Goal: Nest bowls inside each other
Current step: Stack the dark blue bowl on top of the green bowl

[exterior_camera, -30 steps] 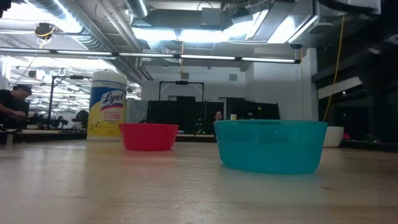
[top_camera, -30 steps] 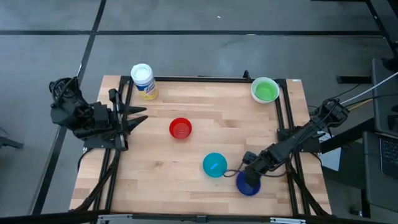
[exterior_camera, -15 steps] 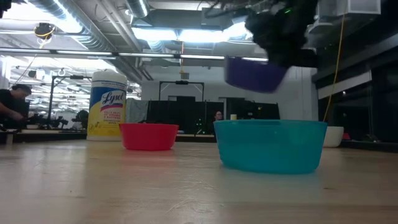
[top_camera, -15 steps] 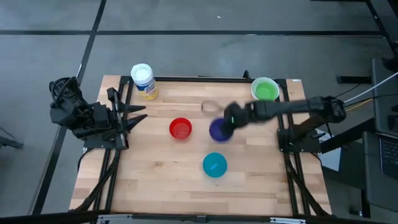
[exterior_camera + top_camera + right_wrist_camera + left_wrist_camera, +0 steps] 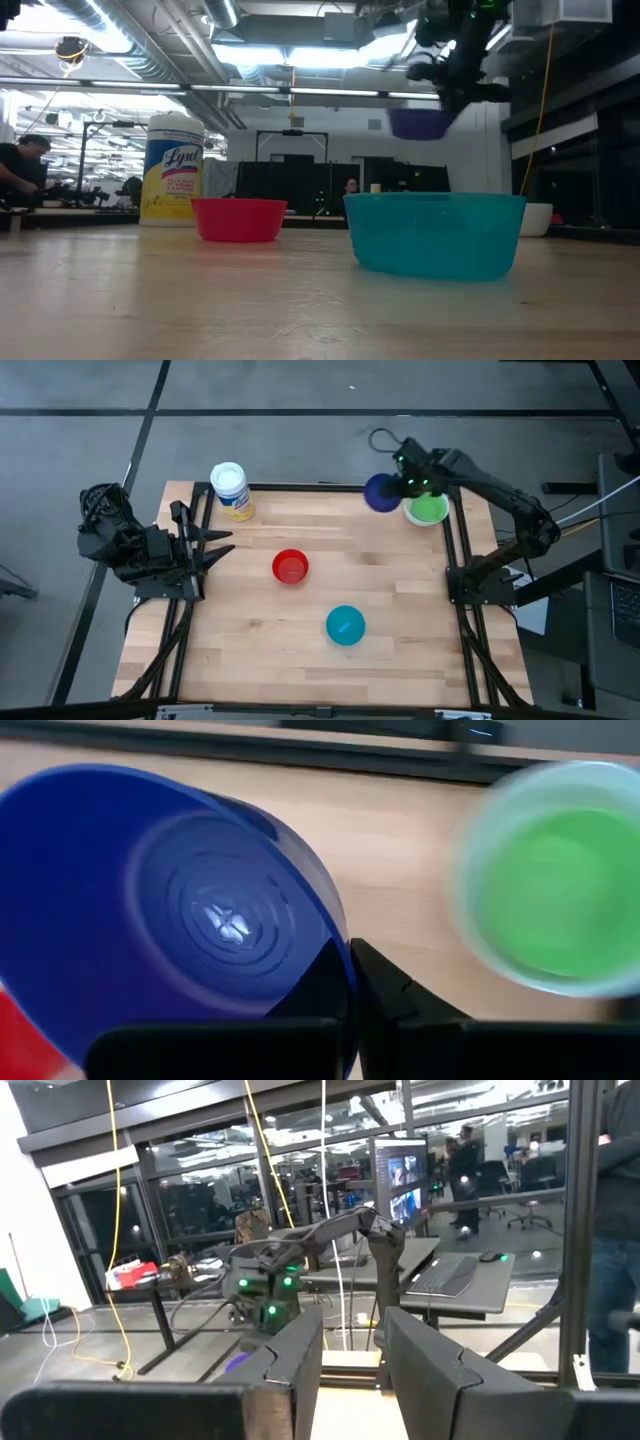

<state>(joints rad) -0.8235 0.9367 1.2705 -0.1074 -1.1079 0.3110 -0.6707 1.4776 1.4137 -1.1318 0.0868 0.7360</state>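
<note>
My right gripper (image 5: 397,490) holds a dark blue bowl (image 5: 379,492) in the air above the table's far edge, just left of the green bowl (image 5: 427,508) that stands in the far right corner. In the low view the blue bowl (image 5: 420,123) hangs high under the gripper (image 5: 447,95). A red bowl (image 5: 290,566) stands mid-table and a teal bowl (image 5: 345,625) stands nearer the front, both on their bases. My left gripper (image 5: 226,546) waits open at the table's left edge, with nothing between its fingers (image 5: 300,1365). My right gripper pinches the blue bowl's rim (image 5: 340,955) on the side nearest the green bowl. One finger (image 5: 310,985) is inside the bowl and one (image 5: 392,990) outside. The fingers come steeply from above. The bowl is lifted clear of the table, mouth up.
A white-capped jar with a yellow label (image 5: 230,490) stands at the far left. Black rails (image 5: 458,550) run along the table's left and right sides. Bare wood lies between the red bowl and the green bowl (image 5: 545,880).
My right gripper has lifted the blue bowl off the near right of the table. It has swung it up over the middle and on toward the far edge, beside the green bowl, rolling its wrist on the way. The other bowls have kept their places.
</note>
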